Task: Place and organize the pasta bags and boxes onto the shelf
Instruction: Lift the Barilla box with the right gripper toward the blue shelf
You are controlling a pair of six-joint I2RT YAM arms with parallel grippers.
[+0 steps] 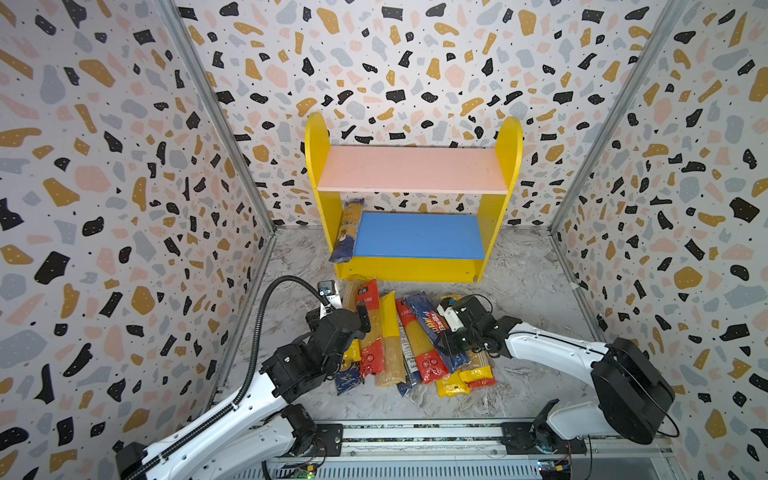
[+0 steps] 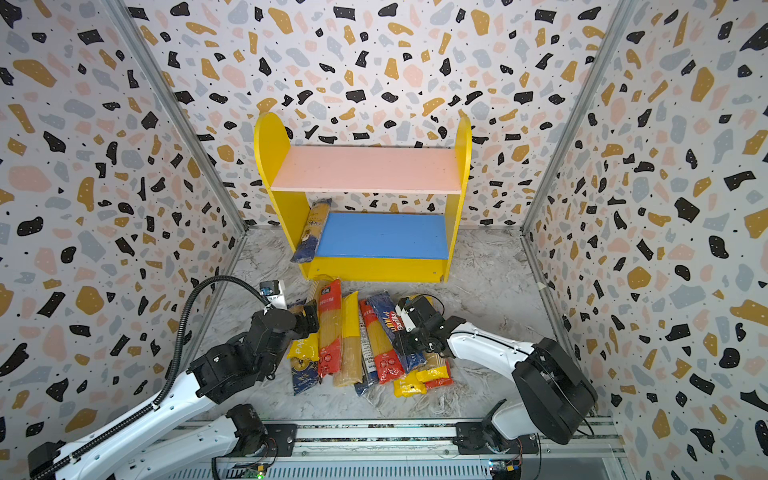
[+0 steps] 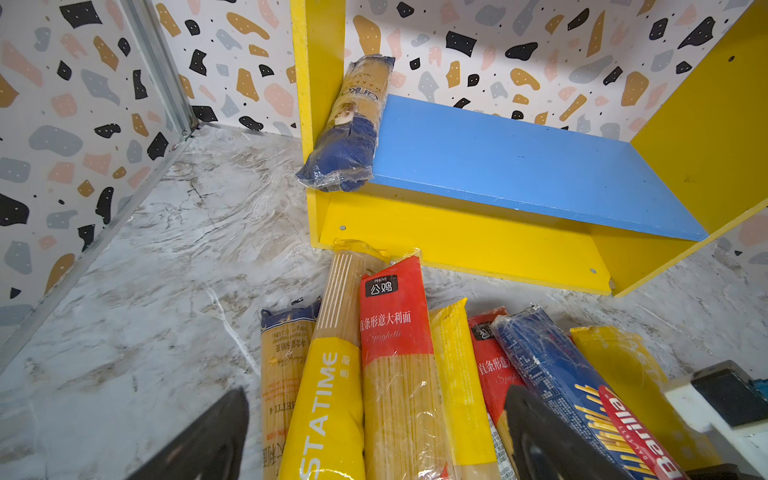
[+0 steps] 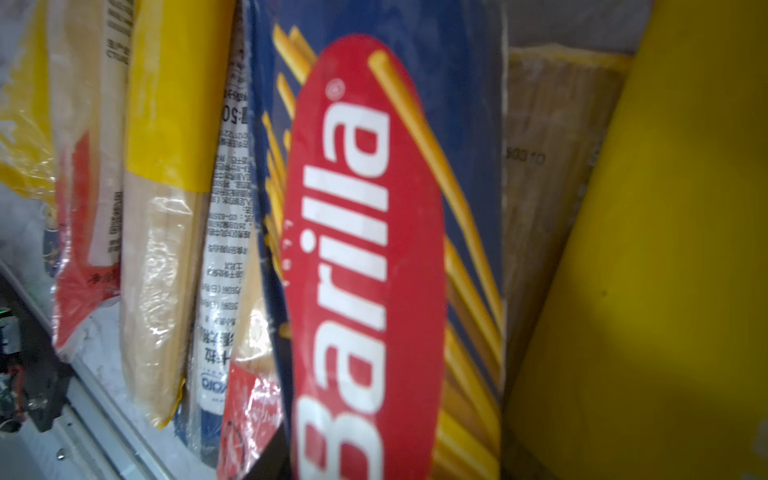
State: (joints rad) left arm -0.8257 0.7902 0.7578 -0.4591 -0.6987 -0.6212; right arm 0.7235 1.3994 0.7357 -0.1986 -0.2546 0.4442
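Barilla pack, lower centre: likely light, stiff lengthwise, slick film; best gripped mid-length. Right pincer over it, closure unclear. Left pincer spread.

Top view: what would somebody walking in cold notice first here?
The yellow shelf against the back wall stands out, its pink upper board bare and a single pack on the blue lower board at its left end. In front, a jumble of spaghetti packs lies on the marble floor, with the right gripper down on the dark blue Barilla pack.
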